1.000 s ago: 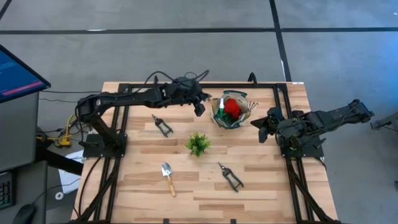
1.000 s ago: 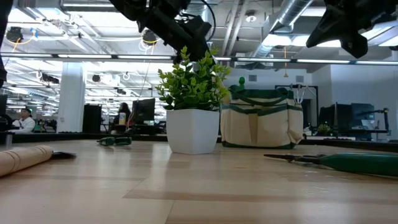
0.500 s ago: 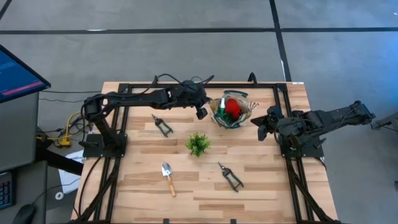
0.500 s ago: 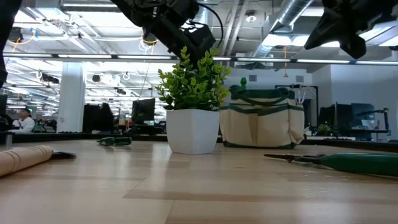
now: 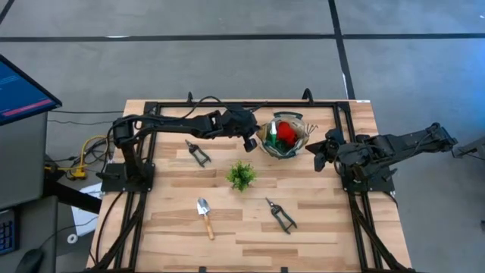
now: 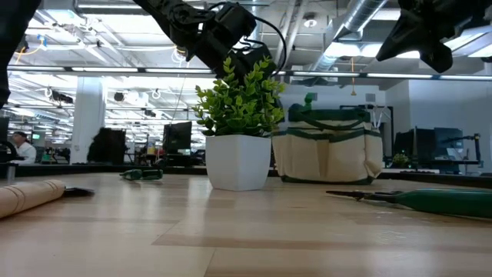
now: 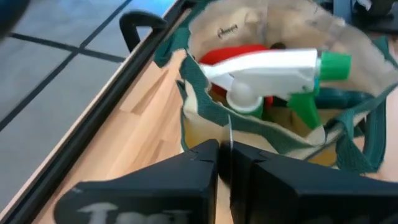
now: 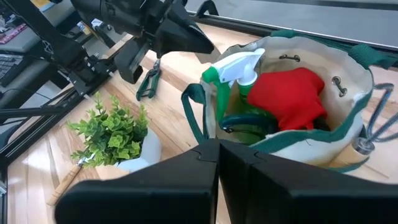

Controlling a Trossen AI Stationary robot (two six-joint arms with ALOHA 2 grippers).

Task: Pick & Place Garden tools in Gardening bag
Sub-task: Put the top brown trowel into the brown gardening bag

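Closes in with the clenched, empty left gripper [image 5: 250,141] from farther back to right beside the bag [image 5: 266,145], where spray bottle [image 8: 235,70] and red gloves [image 8: 291,93] already sit, while trowel [image 5: 204,214] and two shears [image 5: 281,215] wait on the table [image 5: 333,220], right gripper [image 5: 317,157] clenched nearby.

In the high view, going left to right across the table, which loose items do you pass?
Left shears → trowel → plant → near shears → bag.
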